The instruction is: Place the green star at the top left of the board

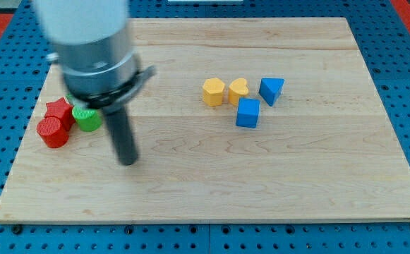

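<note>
A green block (pixel 87 119) lies near the board's left edge, its top partly hidden by my arm; its shape is hard to make out and looks rounded. No clear green star shows. My tip (pixel 127 161) is low over the wooden board (pixel 205 197), to the lower right of the green block and a short gap away from it. The arm's grey body covers the board's top left area.
A red star (pixel 58 109) and a red cylinder (pixel 53 132) sit just left of the green block. Near the middle lie a yellow hexagon (pixel 213 92), a yellow heart (pixel 238 90), a blue triangle (pixel 271 89) and a blue cube (pixel 248 113).
</note>
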You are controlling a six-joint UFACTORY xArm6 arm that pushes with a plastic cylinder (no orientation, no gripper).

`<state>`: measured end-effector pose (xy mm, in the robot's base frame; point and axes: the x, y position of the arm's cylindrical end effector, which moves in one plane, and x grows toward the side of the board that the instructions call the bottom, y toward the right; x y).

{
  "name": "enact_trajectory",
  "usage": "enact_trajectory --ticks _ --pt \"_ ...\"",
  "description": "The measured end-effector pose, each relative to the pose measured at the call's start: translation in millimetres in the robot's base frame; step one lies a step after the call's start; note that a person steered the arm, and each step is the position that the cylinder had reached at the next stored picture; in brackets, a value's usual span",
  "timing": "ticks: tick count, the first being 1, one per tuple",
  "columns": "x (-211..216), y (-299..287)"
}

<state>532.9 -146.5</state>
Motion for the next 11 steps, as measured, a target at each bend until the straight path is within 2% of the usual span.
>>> enact_trajectory --ticks 1,2,3,4,6,7,8,9,10,11 --pt "-0.7 -87.5" --pt "-40.9 -97.1" --pt "-73.1 -61.5" --pt "-105.3 -51.0" --pt "-152.9 -46.6" --pt "-172.3 -21.4" --pt "-224.0 -80.0" --pt "-234.8 -78.6" --pt "-230.8 -124.7" --pt "-248.9 -135.1"
